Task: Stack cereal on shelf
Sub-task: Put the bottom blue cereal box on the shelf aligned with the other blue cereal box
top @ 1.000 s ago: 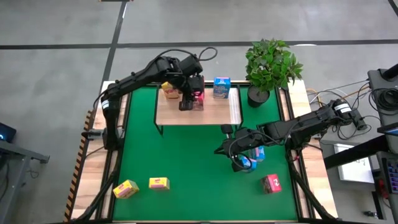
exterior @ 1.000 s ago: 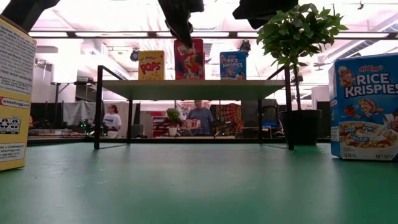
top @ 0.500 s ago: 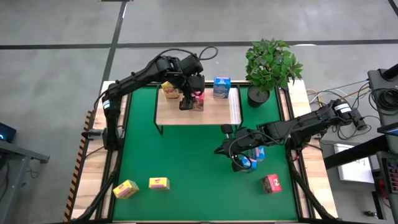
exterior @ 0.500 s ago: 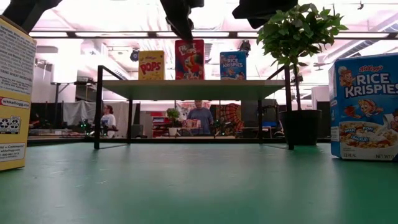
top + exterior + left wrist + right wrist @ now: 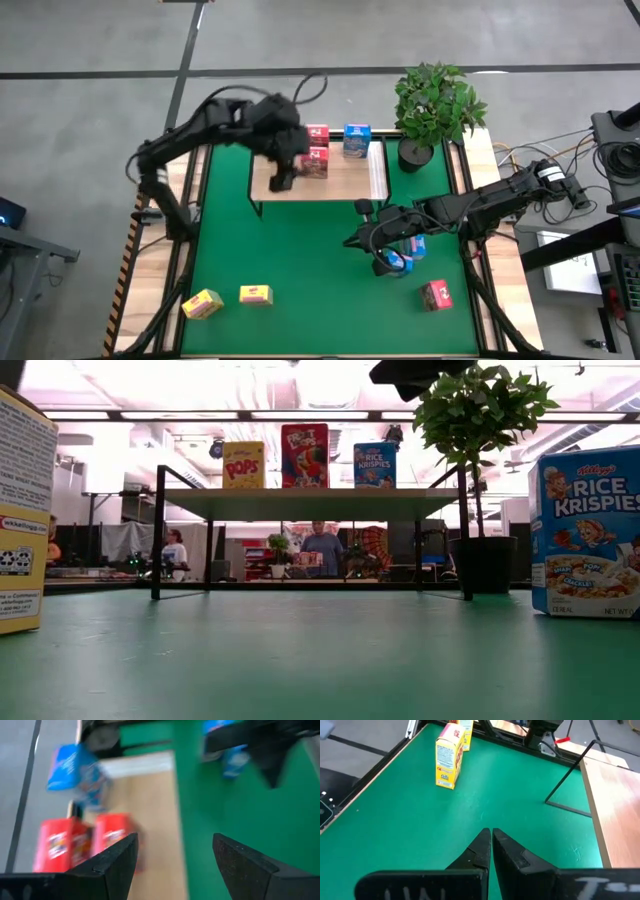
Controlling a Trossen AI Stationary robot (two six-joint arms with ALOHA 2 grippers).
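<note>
The shelf [image 5: 345,178] stands at the far middle of the green mat. On it stand a yellow cereal box [image 5: 244,464], a pink-red box [image 5: 305,455] and a blue box [image 5: 375,464]. From above, two pink-red boxes [image 5: 318,161] [image 5: 317,133] show one behind the other, and the yellow one is hidden under my left arm. My left gripper [image 5: 282,180] [image 5: 175,855] hovers open over the shelf's near left part, clear of the boxes. My right gripper [image 5: 385,263] [image 5: 491,845] is shut above the mat beside a blue box [image 5: 412,246].
Two yellow boxes [image 5: 203,303] [image 5: 256,294] lie at the mat's near left and a pink-red box [image 5: 437,294] at the near right. A potted plant [image 5: 435,100] stands at the shelf's right end. People show in the room behind.
My left gripper has risen off the pink-red box on the shelf and drawn back toward the table's left and near side, out of the top of the low view. The box stays upright on the shelf.
</note>
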